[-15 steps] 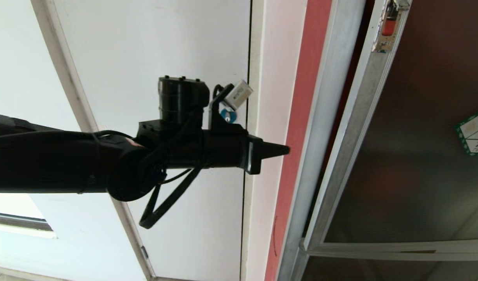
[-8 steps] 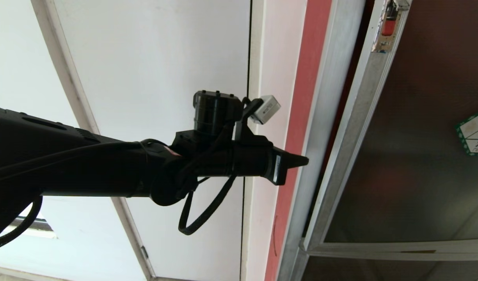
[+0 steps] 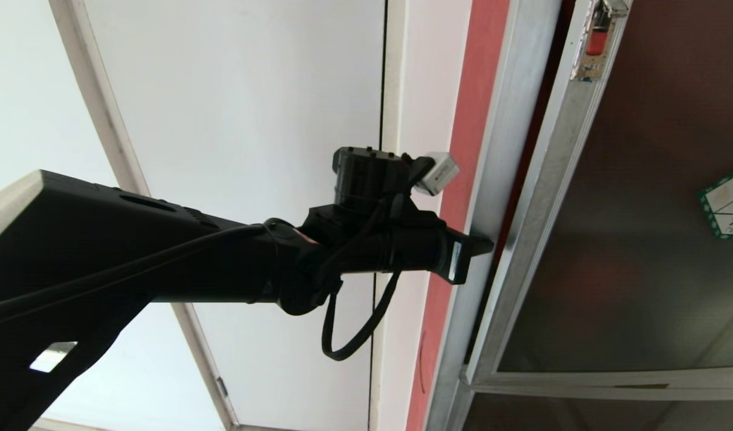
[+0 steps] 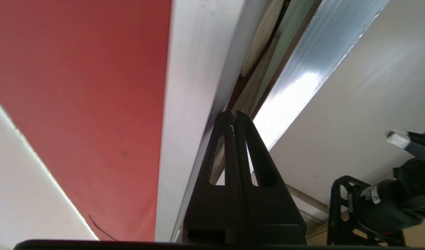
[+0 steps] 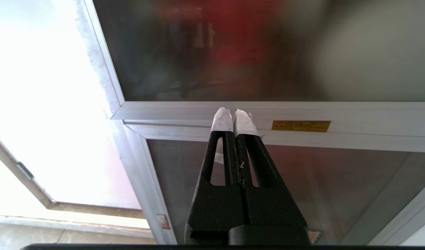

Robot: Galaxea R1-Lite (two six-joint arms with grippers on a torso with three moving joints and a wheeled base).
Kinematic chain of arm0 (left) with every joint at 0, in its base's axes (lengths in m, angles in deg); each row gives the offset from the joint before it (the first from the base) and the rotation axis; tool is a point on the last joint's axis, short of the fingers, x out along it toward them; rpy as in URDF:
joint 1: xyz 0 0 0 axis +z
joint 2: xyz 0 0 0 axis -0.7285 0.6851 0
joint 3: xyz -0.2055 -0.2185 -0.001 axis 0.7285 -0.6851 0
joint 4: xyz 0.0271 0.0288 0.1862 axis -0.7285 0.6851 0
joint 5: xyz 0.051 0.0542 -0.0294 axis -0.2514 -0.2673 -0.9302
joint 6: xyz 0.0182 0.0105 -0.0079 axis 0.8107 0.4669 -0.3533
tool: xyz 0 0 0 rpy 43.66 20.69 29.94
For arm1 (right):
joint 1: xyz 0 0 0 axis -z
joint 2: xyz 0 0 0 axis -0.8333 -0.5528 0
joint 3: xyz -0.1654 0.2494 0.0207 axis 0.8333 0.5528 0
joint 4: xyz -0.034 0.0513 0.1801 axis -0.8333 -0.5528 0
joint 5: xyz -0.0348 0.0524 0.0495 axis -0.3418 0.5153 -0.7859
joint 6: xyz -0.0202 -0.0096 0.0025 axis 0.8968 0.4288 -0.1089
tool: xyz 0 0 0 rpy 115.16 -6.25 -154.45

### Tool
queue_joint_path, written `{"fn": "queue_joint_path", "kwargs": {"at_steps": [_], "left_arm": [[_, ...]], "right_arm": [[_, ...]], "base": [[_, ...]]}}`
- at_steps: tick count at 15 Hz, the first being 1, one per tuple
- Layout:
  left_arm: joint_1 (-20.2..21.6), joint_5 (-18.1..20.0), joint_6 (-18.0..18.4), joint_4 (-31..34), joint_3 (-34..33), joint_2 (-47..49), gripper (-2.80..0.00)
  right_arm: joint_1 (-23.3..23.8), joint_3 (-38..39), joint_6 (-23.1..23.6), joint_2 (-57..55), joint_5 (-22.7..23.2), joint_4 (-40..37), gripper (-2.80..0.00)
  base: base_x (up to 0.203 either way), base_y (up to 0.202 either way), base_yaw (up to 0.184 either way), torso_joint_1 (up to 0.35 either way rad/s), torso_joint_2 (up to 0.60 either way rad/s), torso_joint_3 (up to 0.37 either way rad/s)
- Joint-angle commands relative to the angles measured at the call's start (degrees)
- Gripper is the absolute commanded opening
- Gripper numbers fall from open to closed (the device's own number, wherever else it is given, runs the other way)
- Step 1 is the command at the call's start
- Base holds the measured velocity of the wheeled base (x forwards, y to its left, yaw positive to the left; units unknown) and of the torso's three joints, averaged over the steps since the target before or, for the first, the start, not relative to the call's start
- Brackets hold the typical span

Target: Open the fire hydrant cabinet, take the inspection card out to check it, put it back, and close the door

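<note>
The fire hydrant cabinet's silver frame (image 3: 498, 131) stands to the right of a red wall strip. Its door (image 3: 641, 251), dark tinted glass in a silver frame with a green-bordered sticker (image 3: 728, 203) and a small red latch (image 3: 596, 37), looks slightly ajar, with a narrow dark gap along its edge. My left gripper (image 3: 489, 244) is shut and empty, its tip at the cabinet frame beside that gap. In the left wrist view the left gripper (image 4: 233, 113) points into the slit between frame (image 4: 195, 69) and door edge (image 4: 302, 80). My right gripper (image 5: 233, 114) is shut, idle before the cabinet's cross rail. The inspection card is hidden.
A plain white door (image 3: 252, 90) fills the left, with a white jamb and the red wall strip (image 3: 462, 120) between it and the cabinet. Below the cross rail with a yellow label (image 5: 300, 125) sits a shorter dark glass panel (image 5: 302, 187).
My left arm has reached to the right: its tip went from the white jamb, across the red strip, to the cabinet frame. The right arm has kept still.
</note>
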Motion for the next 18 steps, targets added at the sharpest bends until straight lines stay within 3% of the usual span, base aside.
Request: {"fn": "queue_joint_path", "kwargs": {"at_steps": [1,4,18], "left_arm": [[0.04,-0.71,0.27,-0.22,1.0,2.02,-2.8],[-0.54,-1.9,2.2,-0.44,1.14,2.64,-2.8],[-4.14,-1.81,2.2,-0.75,0.84,1.71,-2.8]], "right_arm": [[0.0,0.09,0.0,-0.09,-0.02,0.02,-2.8],[-0.09,0.09,0.0,-0.09,-0.02,0.02,-2.8],[0.0,0.09,0.0,-0.09,-0.02,0.02,-2.8]], "base": [[0.0,0.0,0.0,0.0,0.0,0.0],[0.0,0.0,0.0,0.0,0.0,0.0],[0.0,0.0,0.0,0.0,0.0,0.0]]}}
